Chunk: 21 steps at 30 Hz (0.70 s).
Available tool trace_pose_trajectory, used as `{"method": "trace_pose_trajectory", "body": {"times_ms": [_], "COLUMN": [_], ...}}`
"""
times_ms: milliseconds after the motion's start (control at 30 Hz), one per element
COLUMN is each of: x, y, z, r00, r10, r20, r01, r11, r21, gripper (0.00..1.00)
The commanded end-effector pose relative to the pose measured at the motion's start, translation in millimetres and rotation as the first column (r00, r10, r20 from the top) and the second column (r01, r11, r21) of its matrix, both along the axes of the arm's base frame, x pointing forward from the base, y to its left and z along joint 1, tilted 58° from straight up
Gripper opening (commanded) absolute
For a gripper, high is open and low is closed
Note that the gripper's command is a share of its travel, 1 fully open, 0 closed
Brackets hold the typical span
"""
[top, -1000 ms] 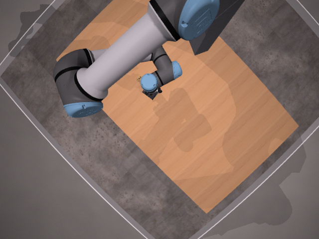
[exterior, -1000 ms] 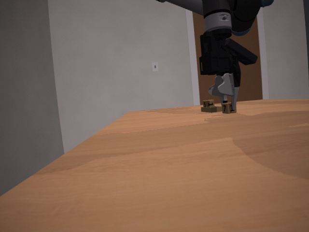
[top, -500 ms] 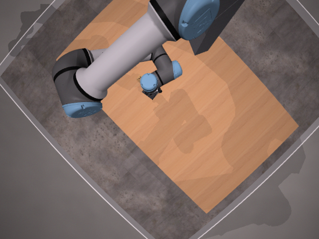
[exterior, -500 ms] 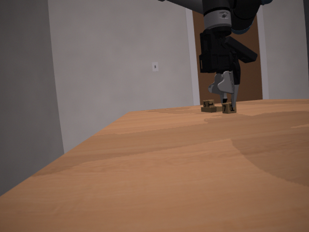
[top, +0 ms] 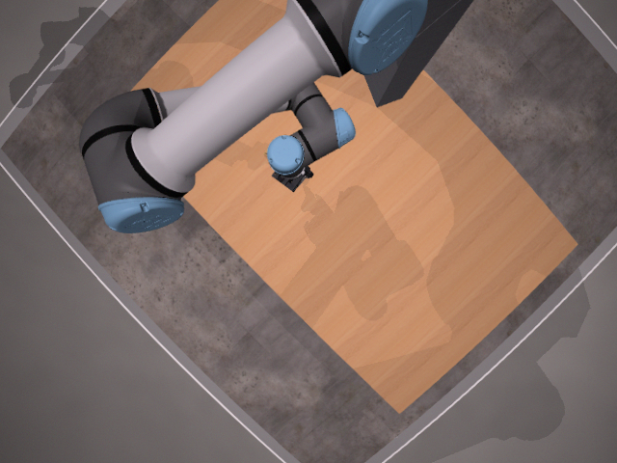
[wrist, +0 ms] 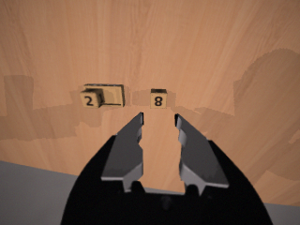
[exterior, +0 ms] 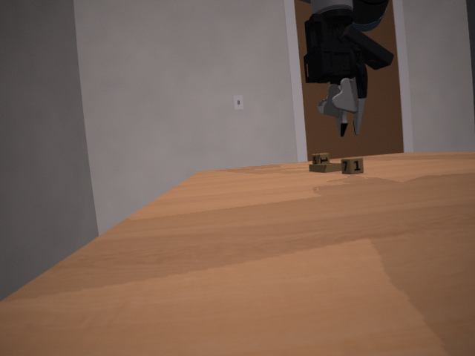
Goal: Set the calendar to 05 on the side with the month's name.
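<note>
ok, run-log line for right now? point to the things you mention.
tool (top: 307, 175) (exterior: 349, 134) (wrist: 158, 113): open, raised | cube "8" (wrist: 158, 100) (exterior: 352, 166): on table, outside tray (wrist: 113, 95) (exterior: 325, 167) | cube "2" (wrist: 89, 99) (exterior: 320, 159): in tray

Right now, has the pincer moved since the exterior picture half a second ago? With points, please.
Yes, up: the pincer's (top: 292, 182) (exterior: 349, 134) (wrist: 159, 117) tips now hang above the tabletop (top: 398, 348) (exterior: 230, 248) (wrist: 187, 37), no longer beside the cube (exterior: 352, 165) (wrist: 158, 99).
</note>
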<state>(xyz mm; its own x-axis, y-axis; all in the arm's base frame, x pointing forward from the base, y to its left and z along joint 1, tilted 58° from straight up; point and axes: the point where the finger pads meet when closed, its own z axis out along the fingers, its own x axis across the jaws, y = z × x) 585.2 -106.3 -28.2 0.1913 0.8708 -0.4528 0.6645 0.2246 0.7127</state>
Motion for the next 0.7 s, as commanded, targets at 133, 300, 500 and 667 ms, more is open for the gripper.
{"method": "trace_pose_trajectory", "body": {"times_ms": [133,300,500,667], "x": [-19.6,-20.2,-20.2,-20.2], "y": [11.9,12.3,12.3,12.3], "z": [15.2,15.6,15.6,15.6], "r00": [1.0,1.0,1.0,1.0], "r10": [0.0,0.0,0.0,0.0], "r20": [0.001,0.001,0.001,0.001], "r01": [0.0,0.0,0.0,0.0], "r11": [1.0,1.0,1.0,1.0], "r21": [0.0,0.0,0.0,0.0], "gripper": [0.28,1.0,1.0,1.0]}}
